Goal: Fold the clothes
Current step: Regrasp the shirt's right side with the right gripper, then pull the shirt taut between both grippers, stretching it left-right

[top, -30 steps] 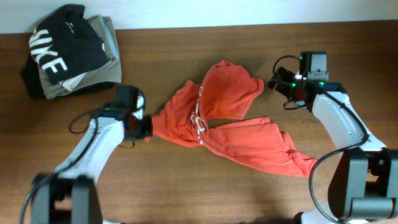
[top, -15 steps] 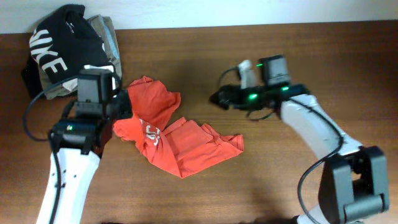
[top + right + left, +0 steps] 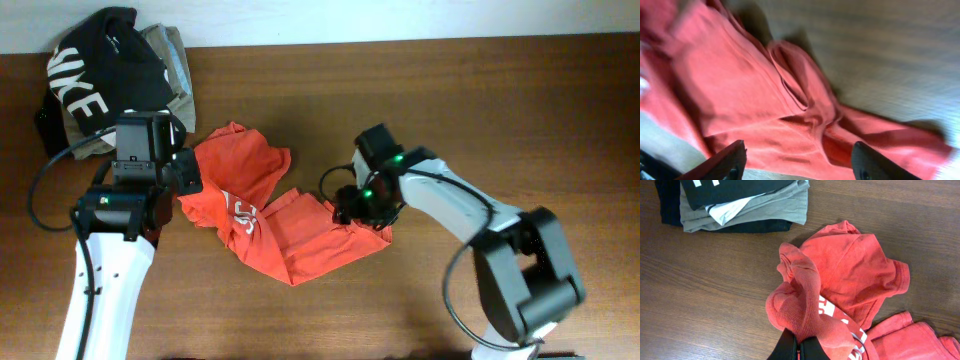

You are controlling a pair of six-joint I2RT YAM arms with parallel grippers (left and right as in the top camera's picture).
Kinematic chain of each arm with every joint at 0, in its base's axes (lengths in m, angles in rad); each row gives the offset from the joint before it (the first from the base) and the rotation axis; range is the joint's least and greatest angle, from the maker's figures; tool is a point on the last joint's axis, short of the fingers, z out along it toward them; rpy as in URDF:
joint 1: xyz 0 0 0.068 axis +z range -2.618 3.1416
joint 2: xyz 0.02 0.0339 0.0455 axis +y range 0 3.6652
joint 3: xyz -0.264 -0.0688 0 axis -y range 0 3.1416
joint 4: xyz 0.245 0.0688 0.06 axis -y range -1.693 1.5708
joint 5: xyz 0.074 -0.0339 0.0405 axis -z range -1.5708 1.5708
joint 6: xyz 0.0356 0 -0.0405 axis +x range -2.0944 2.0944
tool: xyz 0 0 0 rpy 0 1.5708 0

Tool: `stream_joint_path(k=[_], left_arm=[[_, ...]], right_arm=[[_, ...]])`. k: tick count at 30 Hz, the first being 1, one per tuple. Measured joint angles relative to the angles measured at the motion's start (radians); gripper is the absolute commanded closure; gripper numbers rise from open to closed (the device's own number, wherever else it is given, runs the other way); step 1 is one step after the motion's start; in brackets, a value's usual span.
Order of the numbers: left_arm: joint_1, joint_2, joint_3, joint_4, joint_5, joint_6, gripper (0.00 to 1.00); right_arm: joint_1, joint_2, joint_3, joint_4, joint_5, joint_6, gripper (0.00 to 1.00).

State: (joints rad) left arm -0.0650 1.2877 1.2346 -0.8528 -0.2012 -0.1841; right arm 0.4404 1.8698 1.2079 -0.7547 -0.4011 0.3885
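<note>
1. Down on the brown wooden table (image 3: 500, 100) lay the red-orange T-shirt (image 3: 270, 225) — all crumpled, near the middle.
2. The left gripper (image 3: 800, 349) was pinching a bunched-up bit of the shirt's left side.
3. The right gripper (image 3: 798, 146) sat over the shirt's right edge, its fingers spread apart above the red cloth.
4. A black garment with white letters (image 3: 95, 75) lay on olive-grey folded garments (image 3: 170, 55) — near the shirt, not touching.

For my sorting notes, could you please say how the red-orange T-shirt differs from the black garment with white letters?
The red-orange T-shirt lies crumpled mid-table; the black garment sits atop a stack. The T-shirt is pinched by the left gripper; the black garment is untouched. Both carry white lettering.
</note>
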Motion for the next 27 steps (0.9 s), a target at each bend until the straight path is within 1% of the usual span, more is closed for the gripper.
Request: stream_joint_path(k=[2, 3, 4, 5, 8, 10, 11, 14, 16, 18, 19, 20, 21, 22, 23, 24, 25, 26, 27], left_arm=[[0.0, 0.0, 0.0, -0.002, 0.002, 0.0, 1.0], [0.0, 0.0, 0.0, -0.002, 0.002, 0.0, 1.0], [0.0, 0.0, 0.0, -0.003, 0.002, 0.0, 1.0], [0.0, 0.0, 0.0, -0.004, 0.002, 0.0, 1.0], [0.0, 0.0, 0.0, -0.004, 0.002, 0.0, 1.0], [0.0, 0.0, 0.0, -0.003, 0.002, 0.0, 1.0], [0.0, 0.0, 0.0, 0.0, 0.009, 0.0, 1.0], [0.0, -0.004, 0.0, 0.039, 0.067, 0.0, 1.0], [0.0, -0.048, 0.014, 0.043, 0.091, 0.0, 1.0], [0.0, -0.11, 0.043, 0.043, 0.096, 0.0, 1.0], [0.0, -0.165, 0.065, 0.046, 0.096, 0.0, 1.0], [0.0, -0.214, 0.08, 0.049, 0.093, 0.0, 1.0], [0.0, -0.301, 0.105, 0.051, 0.085, 0.0, 1.0], [0.0, -0.325, 0.107, 0.051, 0.08, 0.0, 1.0], [0.0, -0.338, 0.107, 0.05, 0.077, 0.0, 1.0], [0.0, -0.327, 0.107, 0.049, 0.072, 0.0, 1.0], [0.0, -0.285, 0.104, 0.049, 0.07, 0.0, 1.0], [0.0, -0.241, 0.1, 0.049, 0.07, 0.0, 1.0], [0.0, -0.177, 0.097, 0.047, 0.071, 0.0, 1.0]], right_arm=[[0.026, 0.055, 0.0, -0.002, -0.001, 0.026, 0.59], [0.025, 0.058, 0.0, -0.003, 0.0, 0.03, 0.67], [0.025, 0.059, 0.0, -0.003, 0.0, 0.031, 0.78], [0.025, 0.059, 0.0, -0.005, 0.001, 0.043, 0.96], [0.025, 0.059, 0.0, -0.006, 0.013, 0.061, 0.96], [0.018, 0.059, 0.014, -0.044, 0.031, 0.061, 0.96], [0.006, 0.058, 0.045, -0.075, 0.04, 0.062, 0.96], [-0.091, 0.032, 0.204, -0.16, 0.046, 0.056, 0.96], [-0.233, -0.072, 0.372, -0.235, 0.081, 0.048, 0.96], [-0.327, -0.155, 0.473, -0.313, 0.112, 0.043, 0.96], [-0.398, -0.231, 0.522, -0.323, 0.151, 0.042, 0.96], [-0.476, -0.309, 0.547, -0.33, 0.188, 0.042, 0.96], [-0.519, -0.35, 0.55, -0.343, 0.208, 0.042, 0.96], [-0.548, -0.361, 0.551, -0.345, 0.218, 0.042, 0.96], [-0.57, -0.354, 0.551, -0.344, 0.225, 0.042, 0.78], [-0.589, -0.297, 0.551, -0.33, 0.236, 0.042, 0.32], [-0.589, -0.267, 0.55, -0.322, 0.237, 0.041, 0.09], [-0.589, -0.208, 0.551, -0.299, 0.24, 0.042, 0.0], [-0.589, -0.156, 0.552, -0.292, 0.243, 0.041, 0.01]])
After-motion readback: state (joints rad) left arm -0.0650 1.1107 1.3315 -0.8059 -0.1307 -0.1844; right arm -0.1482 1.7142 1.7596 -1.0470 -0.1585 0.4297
